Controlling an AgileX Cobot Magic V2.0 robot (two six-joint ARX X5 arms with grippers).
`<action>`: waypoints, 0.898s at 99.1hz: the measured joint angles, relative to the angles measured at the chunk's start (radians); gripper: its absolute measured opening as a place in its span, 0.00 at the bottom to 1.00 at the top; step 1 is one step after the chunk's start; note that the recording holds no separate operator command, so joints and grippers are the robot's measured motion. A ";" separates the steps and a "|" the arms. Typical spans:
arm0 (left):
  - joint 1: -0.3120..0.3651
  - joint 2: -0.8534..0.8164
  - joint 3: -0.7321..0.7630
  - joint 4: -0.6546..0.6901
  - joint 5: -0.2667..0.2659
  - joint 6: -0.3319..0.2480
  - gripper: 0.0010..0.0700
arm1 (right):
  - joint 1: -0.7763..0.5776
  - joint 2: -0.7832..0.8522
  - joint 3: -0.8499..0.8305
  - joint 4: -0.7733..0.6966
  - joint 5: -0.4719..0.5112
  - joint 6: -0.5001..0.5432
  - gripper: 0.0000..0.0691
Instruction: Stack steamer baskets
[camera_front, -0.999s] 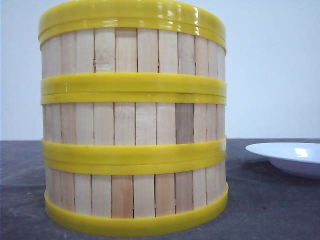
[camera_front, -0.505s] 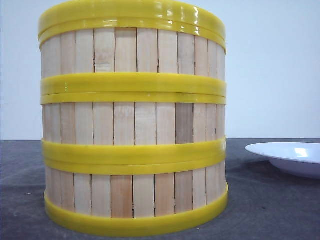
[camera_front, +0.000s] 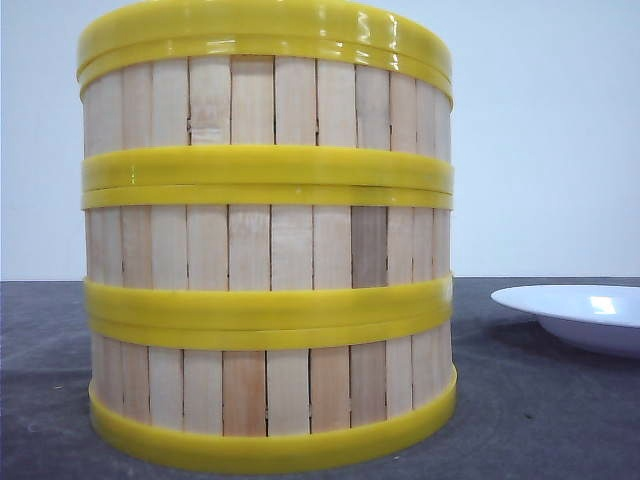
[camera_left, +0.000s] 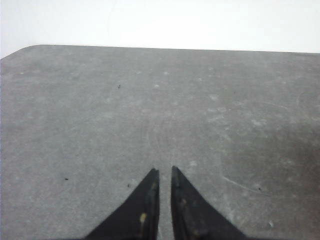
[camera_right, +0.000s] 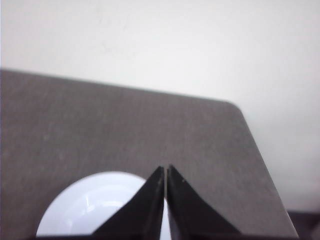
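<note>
Front view: three steamer baskets (camera_front: 267, 235) stood stacked in one straight column on the dark grey table (camera_front: 545, 420), close to the camera and filling most of the frame. Pale wooden slats formed the walls, and thick yellow rings met flush where each basket sat on the one below. The column's interior could not be seen from this low angle. To the right, well apart from the stack, the rim of a white plate (camera_front: 575, 314) showed, cut off by the frame edge; nothing was visible on the part in view. Neither arm appeared here.

Left wrist view: the left gripper (camera_left: 162, 172) hung over bare tabletop, its two dark fingers drawn almost together with only a thin slit between the tips, and nothing was held in it. No basket appeared in this view, so the stack's position relative to this pincer could not be told.

Right wrist view: the right gripper (camera_right: 165, 169) had its fingers pressed nearly tip to tip, grasping nothing. It hovered above the white plate (camera_right: 92, 202), which looked bare, near a rounded table corner. The baskets lay outside this frame as well.
</note>
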 joint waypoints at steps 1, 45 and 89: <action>0.000 0.000 0.000 0.000 0.000 0.000 0.01 | -0.003 -0.006 -0.013 0.015 -0.005 0.000 0.00; 0.000 0.000 0.000 0.000 0.000 0.000 0.01 | -0.066 -0.312 -0.587 0.383 -0.058 0.038 0.00; 0.000 0.000 0.000 0.000 0.000 0.000 0.01 | -0.077 -0.509 -0.837 0.446 -0.058 0.091 0.00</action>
